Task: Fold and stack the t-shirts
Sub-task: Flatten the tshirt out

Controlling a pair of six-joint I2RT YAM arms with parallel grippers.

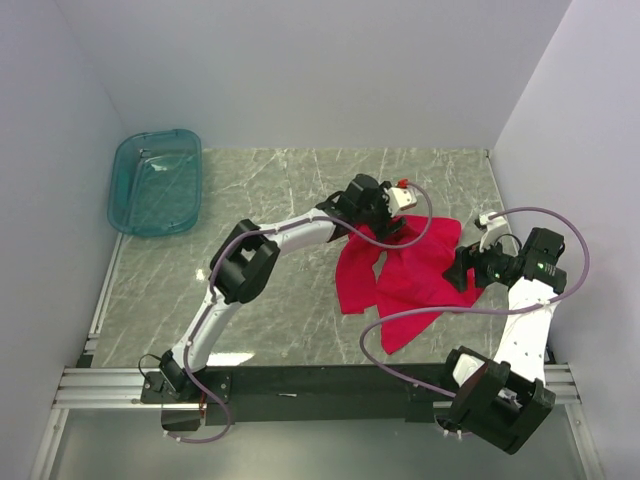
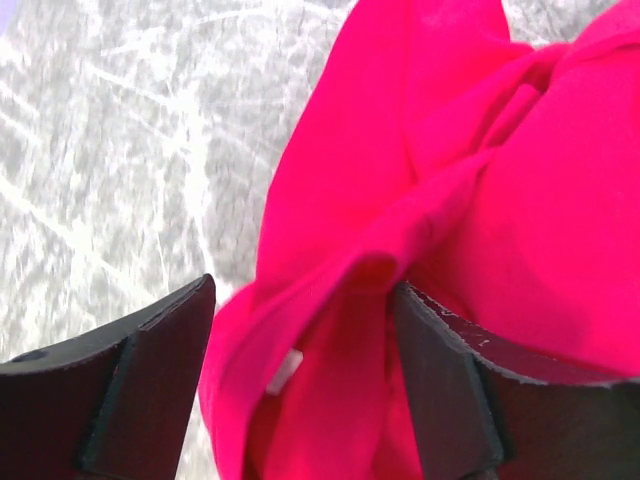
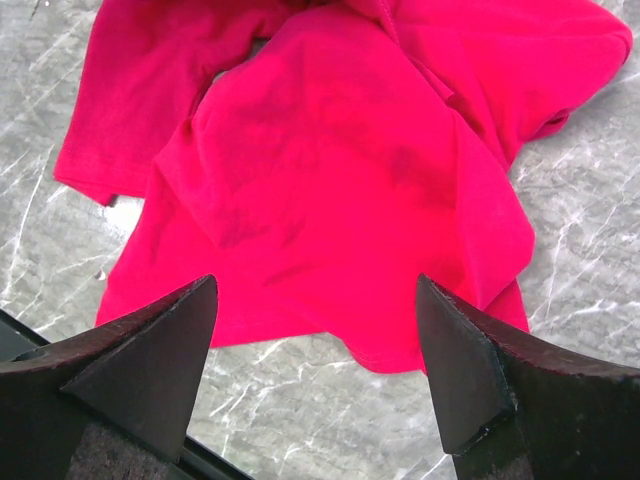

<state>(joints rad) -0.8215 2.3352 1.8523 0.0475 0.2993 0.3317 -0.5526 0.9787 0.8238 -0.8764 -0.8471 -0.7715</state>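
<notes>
A bright red t-shirt (image 1: pixel 410 270) lies crumpled on the grey marble table, right of the middle. My left gripper (image 1: pixel 385 230) reaches down onto its far left edge. In the left wrist view the gripper (image 2: pixel 305 330) is open, and a raised fold of the t-shirt (image 2: pixel 480 180) stands between the jaws, with a small white label (image 2: pixel 284 371) showing. The cloth touches the right finger (image 2: pixel 440 390); a gap remains at the left finger. My right gripper (image 1: pixel 460 272) hovers at the shirt's right side. It (image 3: pixel 315 330) is open above the near hem of the t-shirt (image 3: pixel 330 180), holding nothing.
A translucent teal plastic tub (image 1: pixel 155 182) sits at the far left of the table (image 1: pixel 270 180). White walls close in the back and both sides. A black rail (image 1: pixel 300 380) runs along the near edge between the arm bases.
</notes>
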